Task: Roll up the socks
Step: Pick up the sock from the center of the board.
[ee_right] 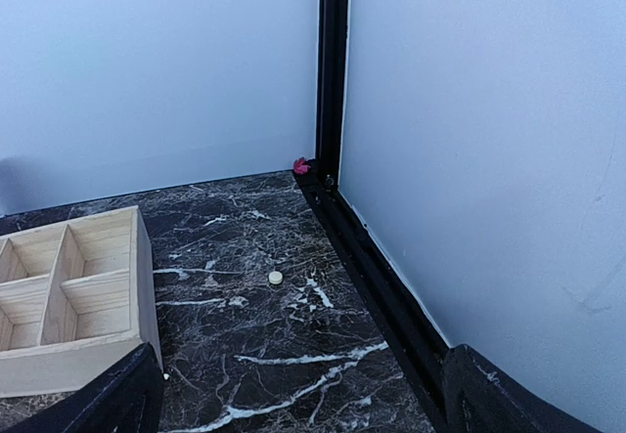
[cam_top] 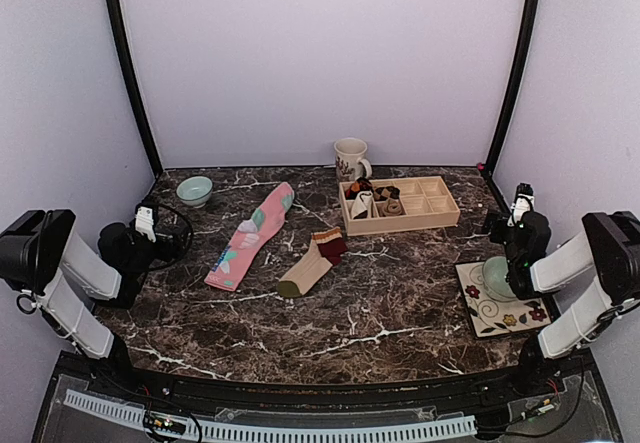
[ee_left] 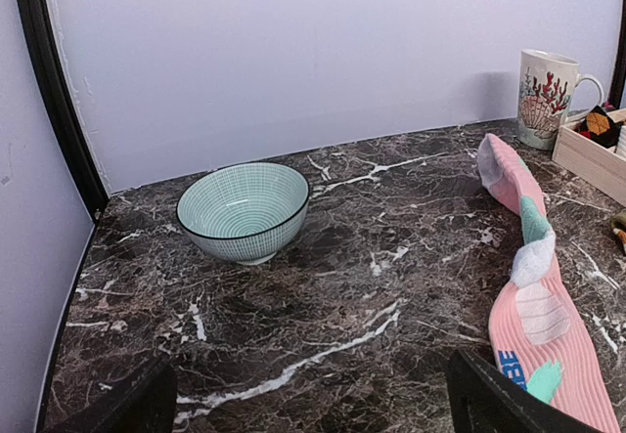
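Note:
A long pink sock [cam_top: 250,235] with pale green and white patches lies flat left of the table's middle. It also shows at the right of the left wrist view [ee_left: 533,296]. A shorter tan sock [cam_top: 312,261] with a dark-red striped cuff lies just right of it. My left gripper [cam_top: 152,225] is open and empty at the table's left side, apart from the pink sock. My right gripper [cam_top: 520,206] is open and empty at the right side, pointing at the far right corner, far from both socks.
A teal striped bowl [ee_left: 244,209] stands at the back left. A patterned mug [cam_top: 351,159] and a wooden compartment tray [cam_top: 447,210] with small rolled bundles stand at the back. A floral tile [cam_top: 503,304] with a green bowl lies right. A small white disc [ee_right: 276,278] lies near the right wall.

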